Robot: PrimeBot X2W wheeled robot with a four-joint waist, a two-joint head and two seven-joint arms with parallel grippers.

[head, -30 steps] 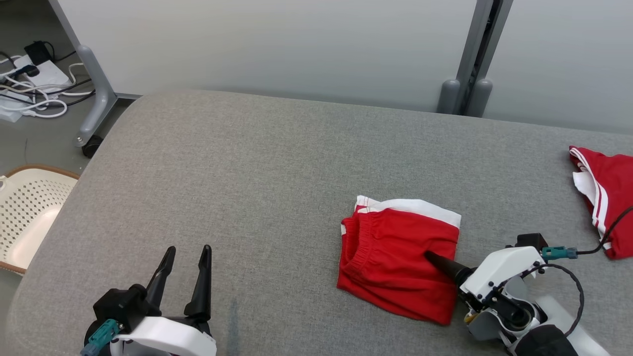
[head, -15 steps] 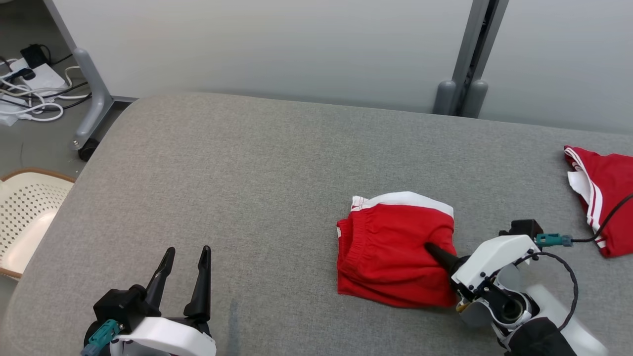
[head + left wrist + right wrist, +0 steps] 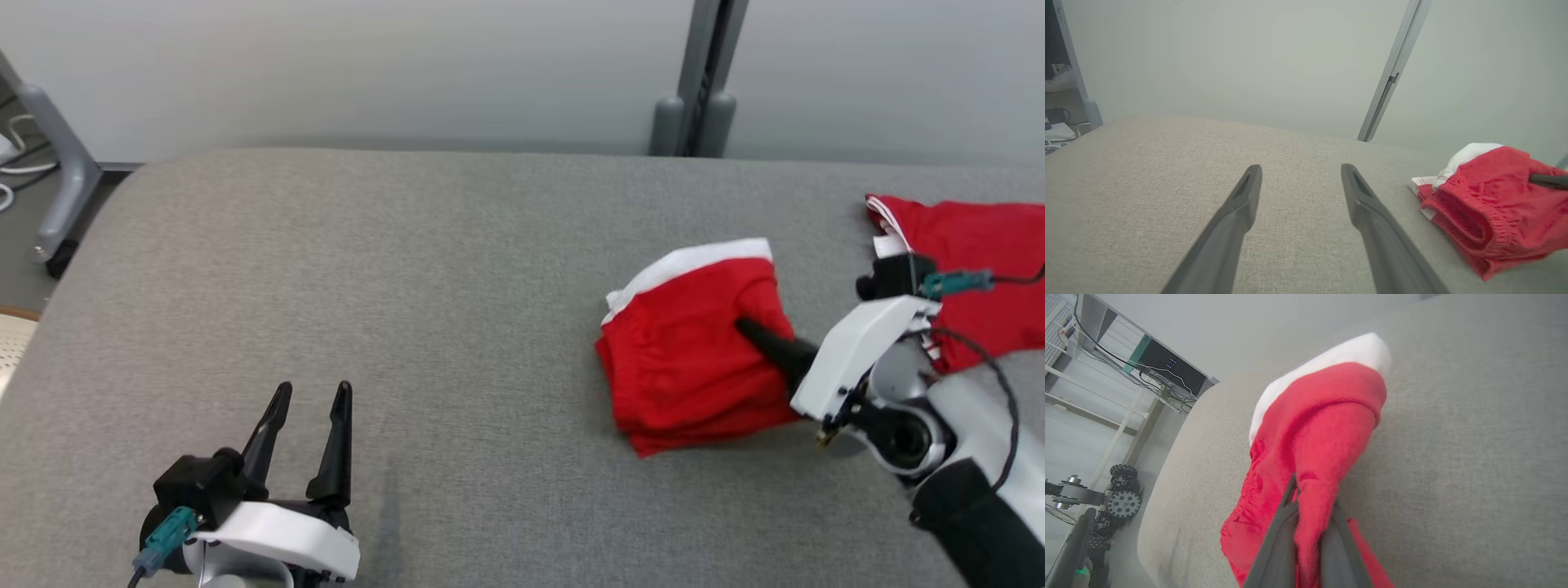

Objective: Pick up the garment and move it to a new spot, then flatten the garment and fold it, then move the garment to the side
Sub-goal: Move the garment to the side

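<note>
The garment (image 3: 694,351) is a folded pair of red shorts with a white band, held up right of centre over the grey table (image 3: 408,261). My right gripper (image 3: 747,328) is shut on its right side. In the right wrist view a ridge of the garment (image 3: 1323,428) is pinched between the two fingers of the right gripper (image 3: 1312,498). My left gripper (image 3: 313,392) stands open at the lower left, holding nothing and well apart from the cloth. In the left wrist view the left gripper (image 3: 1300,169) points across bare table, with the garment (image 3: 1490,204) to its right.
A second red garment with white stripes (image 3: 971,261) lies at the table's far right, just behind my right wrist. A grey post (image 3: 702,82) stands behind the table against the wall. A table leg on a castor (image 3: 57,188) stands on the floor at the far left.
The right gripper has shut on the garment and drawn it, bunched, toward the other red garment. The head view has swung to the right. The left gripper has moved a little at the same height.
</note>
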